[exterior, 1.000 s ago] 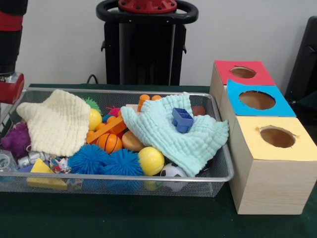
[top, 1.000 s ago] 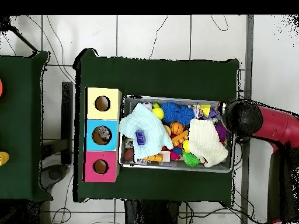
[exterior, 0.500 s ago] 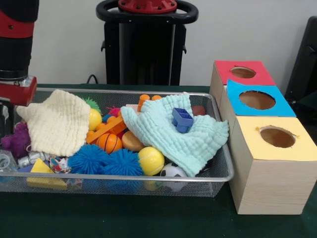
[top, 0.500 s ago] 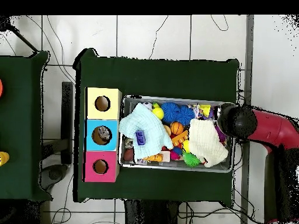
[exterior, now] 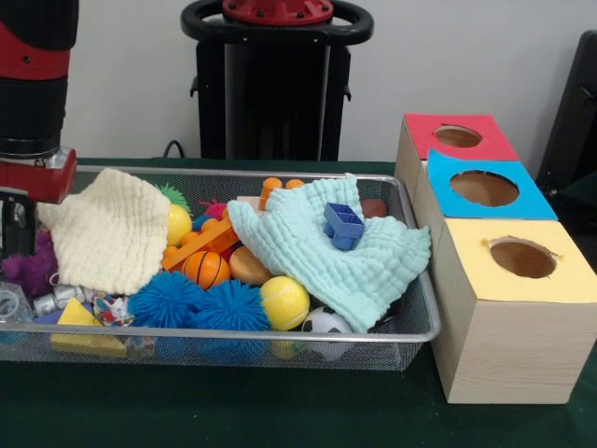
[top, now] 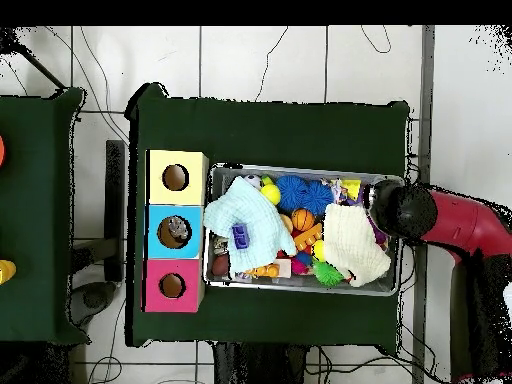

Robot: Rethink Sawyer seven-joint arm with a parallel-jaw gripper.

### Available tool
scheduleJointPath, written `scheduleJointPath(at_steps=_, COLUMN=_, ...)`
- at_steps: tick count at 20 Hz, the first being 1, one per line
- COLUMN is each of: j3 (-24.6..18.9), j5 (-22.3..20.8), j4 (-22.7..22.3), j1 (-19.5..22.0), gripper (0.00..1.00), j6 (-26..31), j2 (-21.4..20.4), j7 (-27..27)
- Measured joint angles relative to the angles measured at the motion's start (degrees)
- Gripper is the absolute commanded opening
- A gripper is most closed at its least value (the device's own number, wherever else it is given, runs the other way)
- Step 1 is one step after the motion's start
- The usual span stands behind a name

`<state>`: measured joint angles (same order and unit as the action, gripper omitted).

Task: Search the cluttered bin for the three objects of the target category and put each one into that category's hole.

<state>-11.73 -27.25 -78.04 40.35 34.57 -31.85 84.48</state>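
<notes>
Your gripper point(exterior: 17, 224) hangs at the left edge of the front view, low over the left end of the wire bin point(exterior: 410, 271), and you cannot tell if it is open or closed. Right beside it sits a bumpy purple toy point(exterior: 30, 266), partly tucked under the cream cloth point(exterior: 107, 229). It looks soft and light, so I think a gentle squeeze around its middle should hold it. To the right, near the bottom rim, lie two fuzzy blue balls point(exterior: 201, 303), a yellow ball point(exterior: 284, 301) and a small orange basketball point(exterior: 206, 269). Round balls may roll away, so pinch them across the widest part. A mint cloth point(exterior: 317, 247) covers the right side, with a little blue block point(exterior: 343, 224) on top; more toys may hide under it. The red box point(exterior: 457, 149), blue box point(exterior: 485, 201) and yellow box point(exterior: 518, 280) stand at the right, holes facing up.
</notes>
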Motion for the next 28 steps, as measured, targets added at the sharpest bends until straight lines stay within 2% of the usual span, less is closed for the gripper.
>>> scheduleJointPath(at_steps=4, j3=0.0, j5=0.1, j4=-0.1, j1=0.1, gripper=0.00, j6=0.0, j2=0.6, j7=0.0)
scheduleJointPath(at_steps=5, j3=0.0, j5=0.1, j4=-0.2, j1=0.1, gripper=1.00, j6=0.0, j2=1.0, j7=0.0)
scheduleJointPath(at_steps=28, j3=0.0, j5=0.3, j4=-0.2, j1=0.2, gripper=1.00, j6=-1.6, j2=1.5, j7=0.0)
